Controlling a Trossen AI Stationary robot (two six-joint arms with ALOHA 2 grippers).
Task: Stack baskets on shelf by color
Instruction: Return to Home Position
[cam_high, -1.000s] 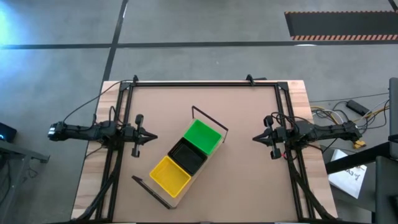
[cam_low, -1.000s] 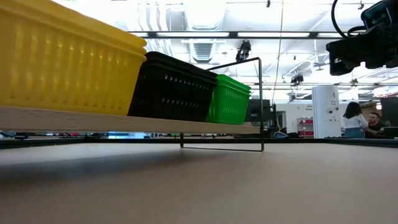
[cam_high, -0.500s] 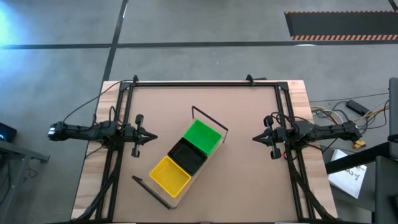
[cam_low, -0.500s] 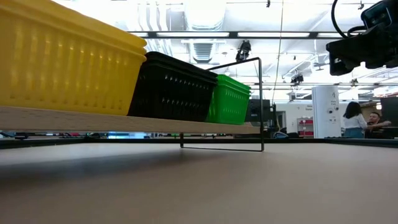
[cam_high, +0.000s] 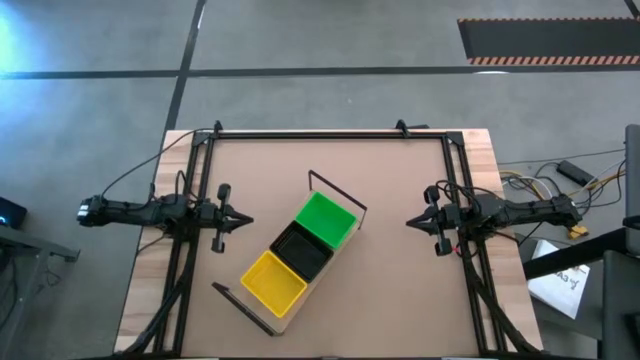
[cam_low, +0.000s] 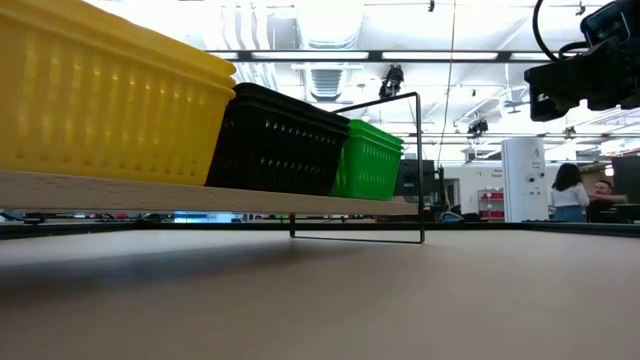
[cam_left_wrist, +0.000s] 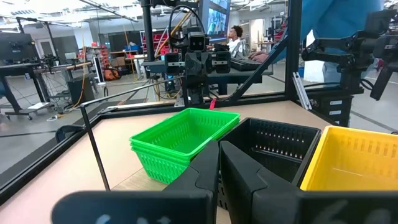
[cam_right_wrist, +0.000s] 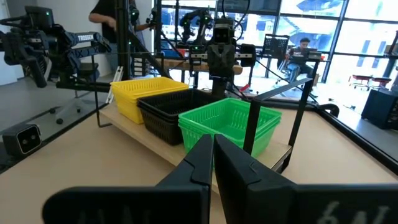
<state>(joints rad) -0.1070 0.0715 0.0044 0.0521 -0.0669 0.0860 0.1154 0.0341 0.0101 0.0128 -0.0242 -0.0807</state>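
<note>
On the shelf (cam_low: 150, 192) stand the baskets (cam_high: 302, 248), left hand (cam_high: 245, 221) and right hand (cam_high: 410, 222) both closed at either side.

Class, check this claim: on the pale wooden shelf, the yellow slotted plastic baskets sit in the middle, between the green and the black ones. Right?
Wrong in one respect: the black slotted plastic baskets sit in the middle of the pale wooden shelf, between the green baskets and the yellow baskets. The high view shows it.
</note>
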